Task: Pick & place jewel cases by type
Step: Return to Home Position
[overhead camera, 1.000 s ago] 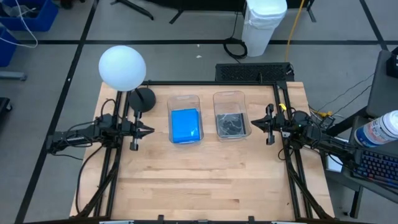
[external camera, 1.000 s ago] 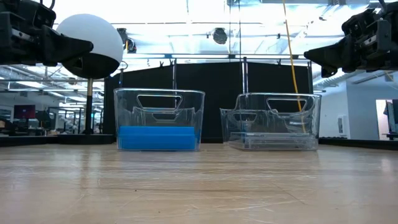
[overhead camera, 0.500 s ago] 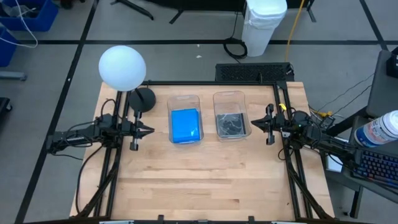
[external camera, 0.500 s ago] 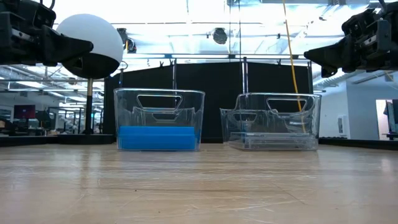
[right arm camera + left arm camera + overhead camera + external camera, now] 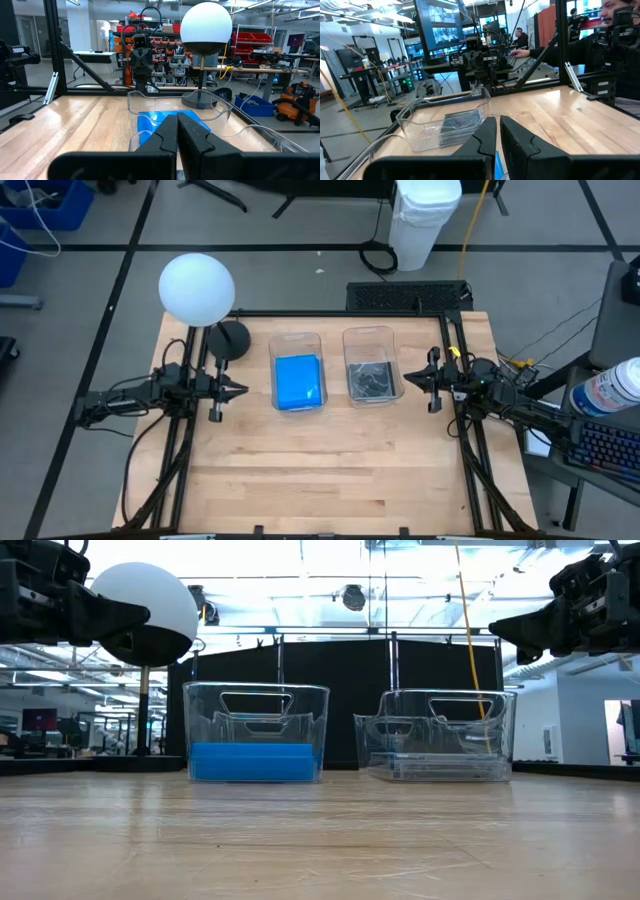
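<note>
- Two clear containers are sitting side by side mid-tabletop [image 5: 330, 470] in the high view. The left tub [image 5: 296, 337] is holding the blue jewel cases [image 5: 298, 381], and the right tub [image 5: 369, 332] is holding the grey see-through jewel cases [image 5: 372, 380]. The left pincer [image 5: 244, 390] is hovering just outside the left tub and the right pincer [image 5: 404, 377] just outside the right tub, neither touching. A white globe lamp [image 5: 196, 287] is standing near the far left corner.
- Low view: both arms are hanging above the tabletop at the picture's outer edges. The blue cases are lying flat on their tub's floor, and the grey ones flat in theirs.
- Left wrist view: this pincer's fingers [image 5: 482, 142] are sitting almost together, gripping nothing, facing the grey cases' tub.
- Right wrist view: this pincer's fingers [image 5: 167, 135] are meeting, empty, facing the blue cases.
</note>
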### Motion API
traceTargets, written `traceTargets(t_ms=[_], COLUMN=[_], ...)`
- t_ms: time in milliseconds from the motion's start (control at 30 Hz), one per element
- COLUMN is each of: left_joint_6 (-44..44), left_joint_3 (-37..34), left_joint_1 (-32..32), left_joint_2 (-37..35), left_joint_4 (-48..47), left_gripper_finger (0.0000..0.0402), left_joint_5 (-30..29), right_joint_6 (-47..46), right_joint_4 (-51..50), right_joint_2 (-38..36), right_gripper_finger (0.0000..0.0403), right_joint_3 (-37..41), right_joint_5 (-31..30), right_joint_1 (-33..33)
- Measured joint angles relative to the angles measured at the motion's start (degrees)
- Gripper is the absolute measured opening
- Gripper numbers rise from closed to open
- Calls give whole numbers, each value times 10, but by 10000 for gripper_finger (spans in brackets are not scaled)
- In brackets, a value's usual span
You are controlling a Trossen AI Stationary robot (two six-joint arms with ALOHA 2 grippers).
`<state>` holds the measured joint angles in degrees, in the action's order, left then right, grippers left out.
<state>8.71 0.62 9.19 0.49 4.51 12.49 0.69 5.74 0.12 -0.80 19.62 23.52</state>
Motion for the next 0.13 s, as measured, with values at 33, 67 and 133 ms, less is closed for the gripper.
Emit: traceTargets(t_ms=[33,67,133], left_joint_6=[0,0,0], left_joint_3=[0,0,0], left_joint_1=[0,0,0], left_joint_2=[0,0,0], left_joint_4=[0,0,0], left_gripper_finger=[33,33,33], left_joint_5=[0,0,0], right_joint_6=[0,0,0], right_joint_4=[0,0,0], right_joint_2=[0,0,0], right_gripper_finger=[0,0,0], right_joint_3=[0,0,0], right_joint_5=[0,0,0], right_joint_1=[0,0,0])
